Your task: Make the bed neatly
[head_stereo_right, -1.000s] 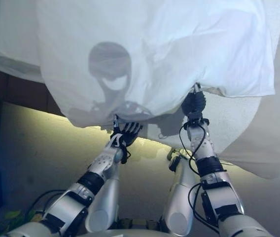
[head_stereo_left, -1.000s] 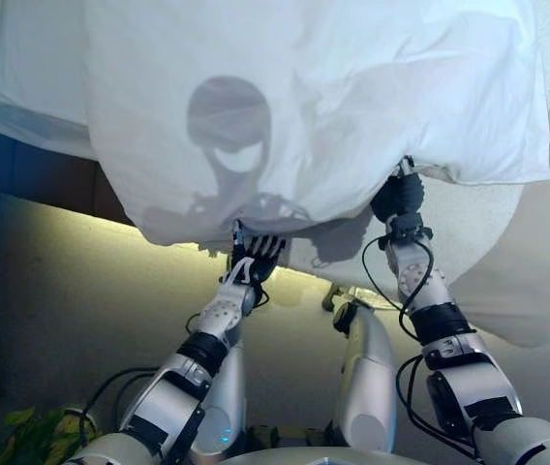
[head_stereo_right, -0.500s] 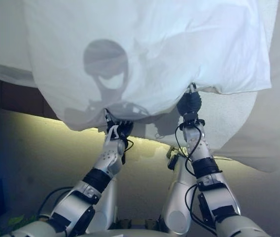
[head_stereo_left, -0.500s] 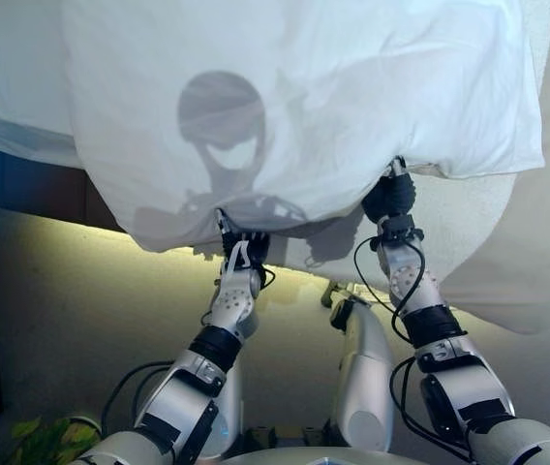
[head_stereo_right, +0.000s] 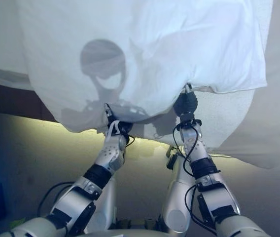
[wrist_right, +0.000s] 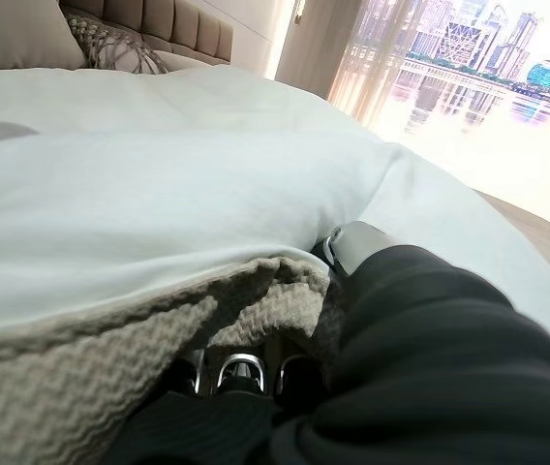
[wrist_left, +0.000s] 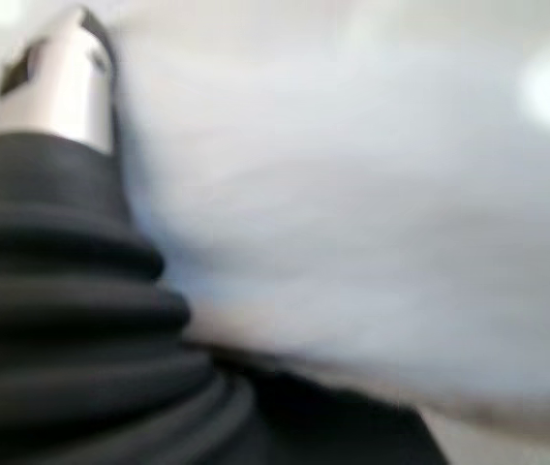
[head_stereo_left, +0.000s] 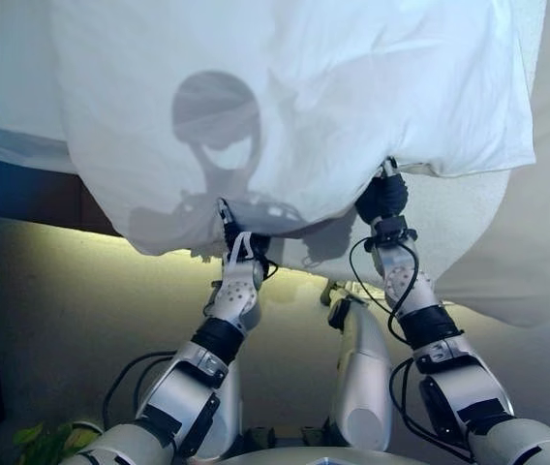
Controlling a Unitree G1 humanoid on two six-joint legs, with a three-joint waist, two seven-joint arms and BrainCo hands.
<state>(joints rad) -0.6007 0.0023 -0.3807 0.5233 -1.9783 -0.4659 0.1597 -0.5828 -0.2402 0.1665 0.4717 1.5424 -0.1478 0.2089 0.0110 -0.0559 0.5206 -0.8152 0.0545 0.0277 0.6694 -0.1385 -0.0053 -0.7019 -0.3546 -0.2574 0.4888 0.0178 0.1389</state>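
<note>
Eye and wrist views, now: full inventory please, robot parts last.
duvet: one, white, spread over the bed, its near edge hanging toward the robot
blanket: one, beige waffle-textured, under the duvet's edge at the right hand
pillows: at least two, beige, one with a woven pattern, at the headboard
headboard: one, beige padded panels, far end of the bed
bed base: dark, below the duvet on the left
floor: light, lit strip under the bed edge
window: one, sheer curtain, city view beyond
plant: green leaves, lower left corner
left robot hand: fingers up at the duvet's edge, tips hidden
right robot hand: curled round the duvet and blanket edge
</note>
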